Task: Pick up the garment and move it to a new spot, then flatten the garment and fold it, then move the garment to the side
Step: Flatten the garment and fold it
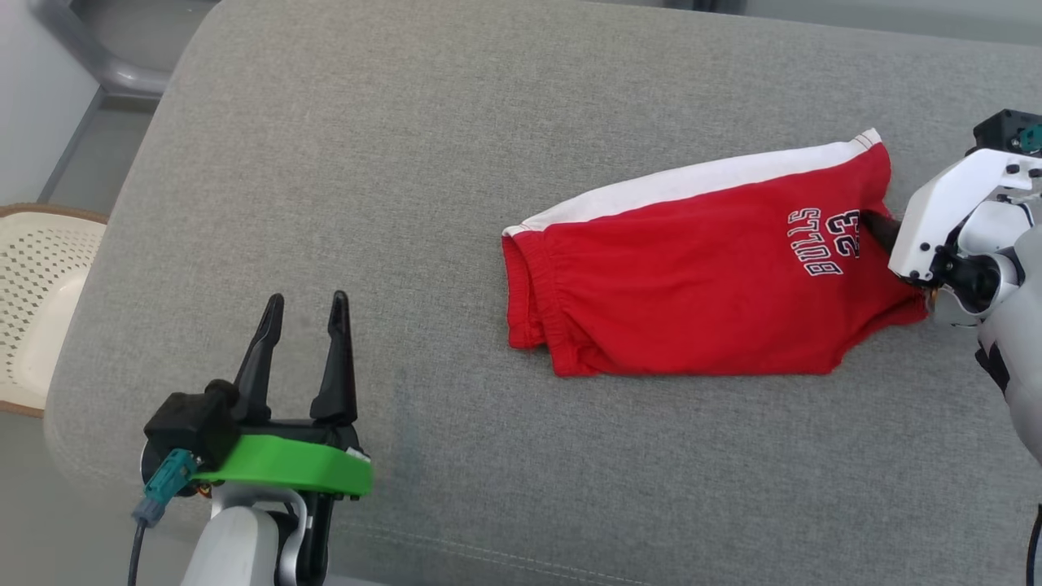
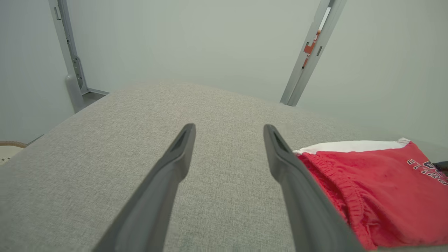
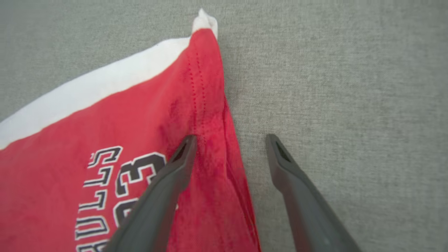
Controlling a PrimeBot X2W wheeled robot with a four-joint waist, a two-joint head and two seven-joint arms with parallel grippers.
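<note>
My left pincer (image 1: 308, 298) hangs spread over bare grey cushion (image 1: 391, 179). To its right lies the red garment (image 1: 700, 285) — waistband toward it, long axis running to my right pincer (image 3: 231, 138), spread astride the leg hem. Pale basket (image 1: 37, 293) further left.

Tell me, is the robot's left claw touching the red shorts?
Apart. The head view shows the left gripper open above the grey cushion, with a wide strip of bare cushion between it and the red shorts.
</note>
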